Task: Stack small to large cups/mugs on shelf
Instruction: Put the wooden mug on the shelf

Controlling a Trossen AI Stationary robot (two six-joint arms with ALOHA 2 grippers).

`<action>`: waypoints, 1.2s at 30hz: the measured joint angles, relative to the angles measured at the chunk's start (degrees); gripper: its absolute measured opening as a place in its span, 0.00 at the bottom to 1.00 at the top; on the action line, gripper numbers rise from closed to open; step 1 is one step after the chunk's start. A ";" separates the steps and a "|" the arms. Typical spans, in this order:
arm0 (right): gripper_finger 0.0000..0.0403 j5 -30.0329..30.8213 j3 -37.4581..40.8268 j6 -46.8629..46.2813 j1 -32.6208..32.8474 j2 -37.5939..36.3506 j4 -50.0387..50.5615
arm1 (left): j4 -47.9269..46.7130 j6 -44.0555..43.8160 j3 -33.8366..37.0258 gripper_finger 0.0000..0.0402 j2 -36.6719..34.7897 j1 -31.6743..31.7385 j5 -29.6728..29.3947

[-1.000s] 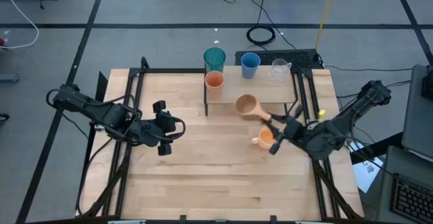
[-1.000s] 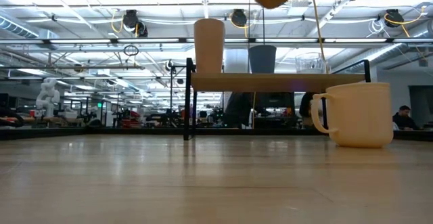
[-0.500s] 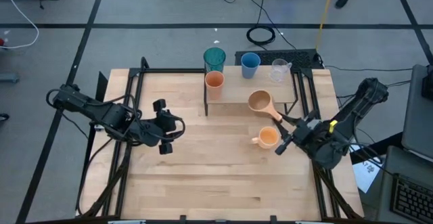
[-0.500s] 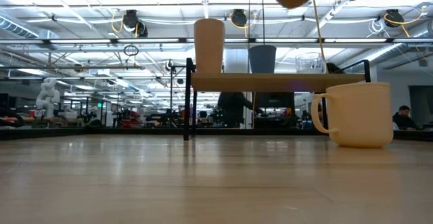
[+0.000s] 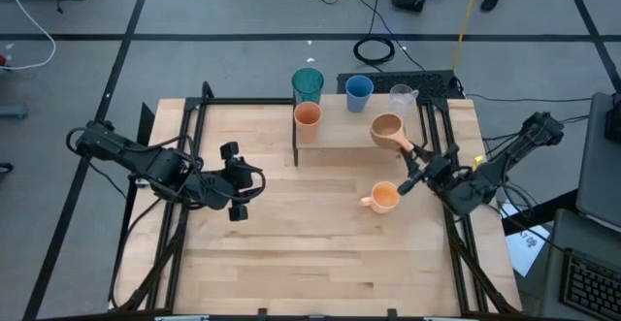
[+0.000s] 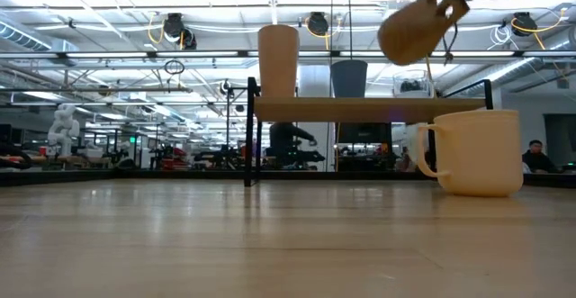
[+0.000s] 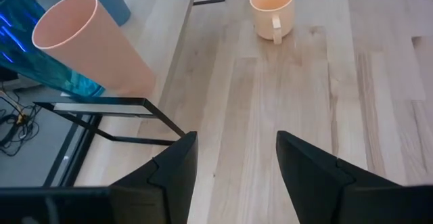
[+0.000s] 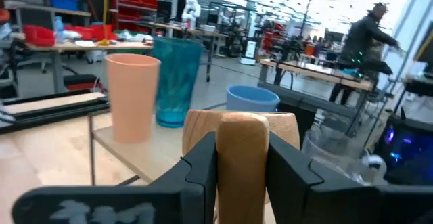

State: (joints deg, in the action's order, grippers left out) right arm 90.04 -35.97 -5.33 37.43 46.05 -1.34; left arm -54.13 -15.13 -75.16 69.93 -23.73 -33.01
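My right gripper (image 5: 414, 163) is shut on the brown wooden handled mug (image 5: 386, 127), which it carries above the right part of the shelf (image 5: 340, 137). The orange cup (image 5: 308, 115), teal tumbler (image 5: 308, 81), blue cup (image 5: 358, 90) and clear handled cup (image 5: 401, 98) stand upright on the shelf. The orange handled mug (image 5: 384, 197) stands on the table, nearer than the shelf. My left gripper (image 5: 233, 180) hangs open over the left half of the table, touching nothing. My right gripper pinches the wooden mug's handle (image 8: 241, 158) between its two fingers (image 8: 203, 171), which lie along the handle. It comes from the table's right side. The mug (image 6: 414, 30) is lifted clear above the shelf and tilted.
Black metal rails (image 5: 189, 137) run along the table's left and right sides. Bare tabletop (image 5: 310, 243) lies on the near side of the shelf. The shelf's thin black legs (image 6: 250, 131) stand on the table's far half. People move in the room beyond.
My right gripper has carried the wooden mug from over the table near the orange handled mug toward the far right, over the shelf's right part. The mug has come lower and now tilts. My left arm has kept still.
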 joint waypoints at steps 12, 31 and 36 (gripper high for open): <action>0.21 0.05 11.83 9.35 -5.02 -7.62 -12.21 | 0.36 0.56 0.00 0.50 0.00 0.00 0.00; 0.22 -0.04 15.98 9.69 -6.34 -8.55 -14.73 | 0.79 1.50 0.00 0.50 0.00 0.00 0.02; 0.22 -0.04 15.98 9.69 -6.34 -8.55 -14.71 | 0.81 1.50 0.00 0.50 0.00 0.00 0.02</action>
State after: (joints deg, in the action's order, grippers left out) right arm 90.00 -19.99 4.36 31.09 37.50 -16.05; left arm -53.32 -13.63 -75.16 69.93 -23.73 -32.99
